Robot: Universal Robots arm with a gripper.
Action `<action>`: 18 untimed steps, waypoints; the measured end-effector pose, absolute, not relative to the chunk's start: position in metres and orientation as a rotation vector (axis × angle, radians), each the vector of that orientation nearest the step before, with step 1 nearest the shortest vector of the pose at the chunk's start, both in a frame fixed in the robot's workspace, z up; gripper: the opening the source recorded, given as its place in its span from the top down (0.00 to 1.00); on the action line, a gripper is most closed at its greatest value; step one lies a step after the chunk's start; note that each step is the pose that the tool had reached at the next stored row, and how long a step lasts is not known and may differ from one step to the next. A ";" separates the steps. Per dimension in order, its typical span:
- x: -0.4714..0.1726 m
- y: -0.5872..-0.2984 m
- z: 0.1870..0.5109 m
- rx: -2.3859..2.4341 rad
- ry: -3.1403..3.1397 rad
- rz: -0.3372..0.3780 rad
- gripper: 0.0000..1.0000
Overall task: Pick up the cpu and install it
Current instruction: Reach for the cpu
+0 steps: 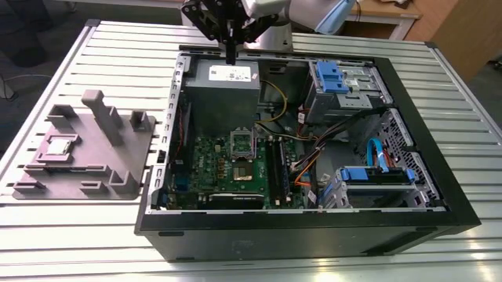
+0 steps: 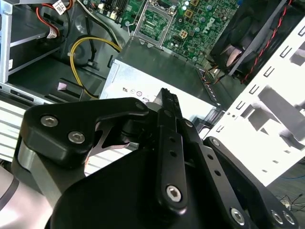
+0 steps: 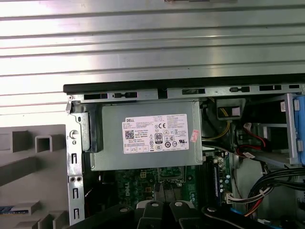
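Your fingers (image 1: pixel 231 54) are hovering pinched together and empty over the grey box (image 1: pixel 222 89) in the case (image 1: pixel 314 241), while the cpu (image 1: pixel 61 145) is lying on the fixture (image 1: pixel 117 176) on the desk (image 1: pixel 117 53).

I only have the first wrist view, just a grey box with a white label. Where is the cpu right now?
Observer: The cpu lies on the grey fixture on the table, on the exterior view's left of the computer case.
Operator: Is the gripper near it?
Observer: No, the gripper hangs over the grey box, apart from the fixture.
Operator: Holding anything?
Observer: Nothing; its fingers are shut together in the second wrist view.
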State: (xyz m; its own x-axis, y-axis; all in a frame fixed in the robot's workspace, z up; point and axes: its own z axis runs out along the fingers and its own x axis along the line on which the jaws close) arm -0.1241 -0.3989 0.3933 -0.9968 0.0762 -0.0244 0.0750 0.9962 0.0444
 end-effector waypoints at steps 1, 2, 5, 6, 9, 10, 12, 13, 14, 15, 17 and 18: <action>-0.124 -0.399 0.393 0.118 3.112 0.068 0.89; -0.125 -0.399 0.393 0.118 3.113 0.068 0.89; -0.125 -0.399 0.393 0.118 3.112 0.068 0.89; -0.127 -0.399 0.393 0.118 3.113 0.068 0.89; -0.128 -0.399 0.393 0.118 3.112 0.068 0.89; -0.128 -0.399 0.393 0.118 3.113 0.068 0.89; -0.129 -0.399 0.393 0.118 3.112 0.068 0.89; -0.129 -0.399 0.393 0.118 3.112 0.068 0.89; -0.129 -0.399 0.393 0.118 3.113 0.068 0.89; -0.130 -0.399 0.393 0.118 3.112 0.068 0.89; -0.130 -0.399 0.393 0.118 3.112 0.068 0.89; -0.131 -0.399 0.393 0.118 3.112 0.068 0.89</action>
State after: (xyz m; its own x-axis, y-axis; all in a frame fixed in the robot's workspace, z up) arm -0.1307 -0.3989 0.3933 -0.9968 0.0762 -0.0245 0.0751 0.9962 0.0444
